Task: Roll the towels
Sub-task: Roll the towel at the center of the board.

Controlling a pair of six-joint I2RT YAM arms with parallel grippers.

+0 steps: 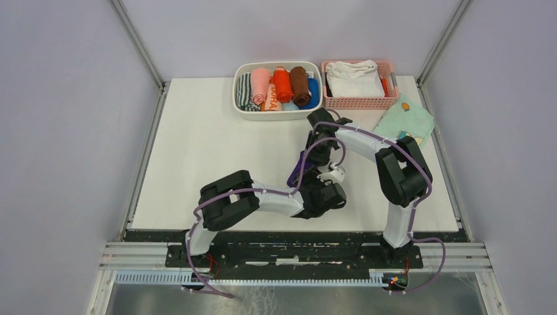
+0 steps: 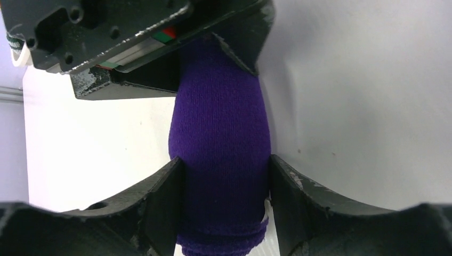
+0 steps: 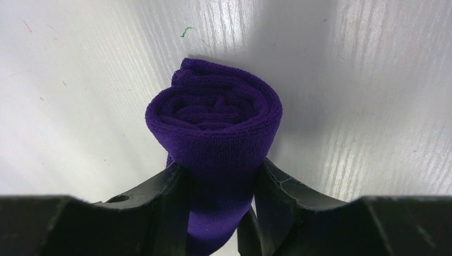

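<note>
Gripping: left jaws and right jaws closed on rolled deep-purple cloth towel [image 3: 218, 128], one at each end.
White plastic tub [image 1: 279, 114]: coloured rolled cloths [image 1: 282, 84].
Pink lattice basket [image 1: 358, 102]: folded white cloth [image 1: 353, 79].

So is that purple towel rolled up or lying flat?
Rolled up. The purple towel shows spiral layers at its end.

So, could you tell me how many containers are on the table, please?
2: a white bin of rolled cloths at the far edge, and a pink basket just right of it.
</note>
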